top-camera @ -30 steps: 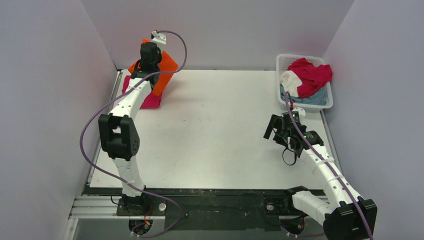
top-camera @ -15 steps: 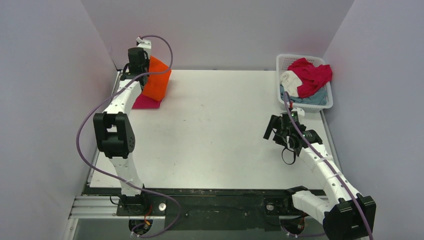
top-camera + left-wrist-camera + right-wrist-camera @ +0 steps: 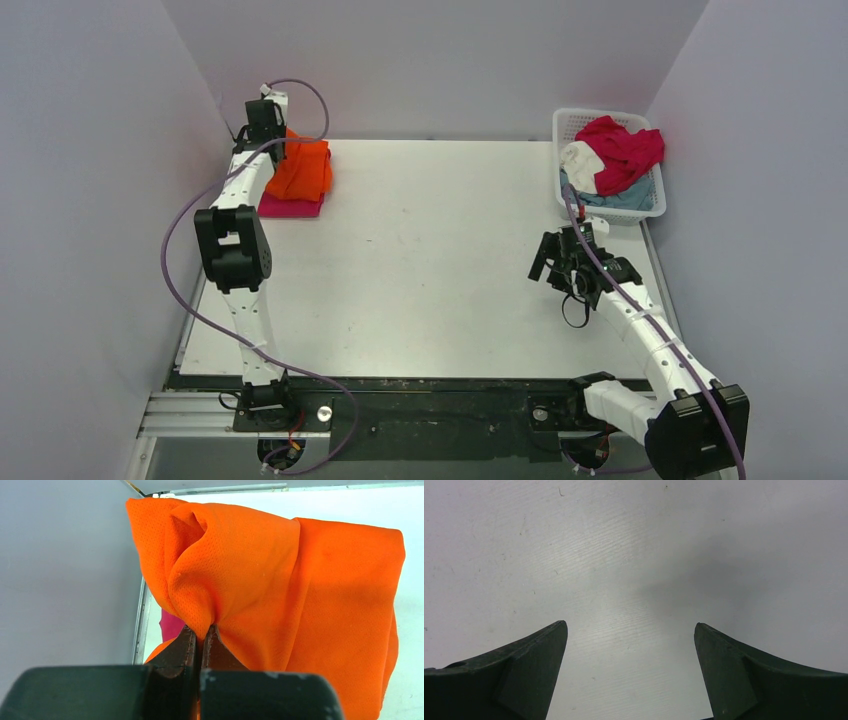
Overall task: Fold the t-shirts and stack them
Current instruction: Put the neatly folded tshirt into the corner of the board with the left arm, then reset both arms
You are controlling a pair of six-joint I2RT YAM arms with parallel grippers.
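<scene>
The orange t-shirt (image 3: 303, 170) lies folded at the table's far left corner, on top of the magenta-pink t-shirt (image 3: 290, 207). My left gripper (image 3: 268, 135) is shut on a pinch of the orange t-shirt (image 3: 280, 595) at its far left edge, low over the stack. A strip of the pink shirt (image 3: 171, 625) shows beneath. My right gripper (image 3: 552, 262) is open and empty above bare table, near the basket. In the right wrist view its fingers (image 3: 531, 667) stand wide apart over the white surface. Crimson (image 3: 625, 148), white (image 3: 582, 162) and grey-blue (image 3: 620, 197) shirts are heaped in the basket.
The white lattice basket (image 3: 577, 120) stands at the far right corner against the wall. Grey walls enclose the table on the left, back and right. The left wall (image 3: 60, 570) is close beside my left gripper.
My left gripper has moved left and down toward the far corner, laying the orange t-shirt from hanging upright down onto the pink one. The right arm has barely moved.
</scene>
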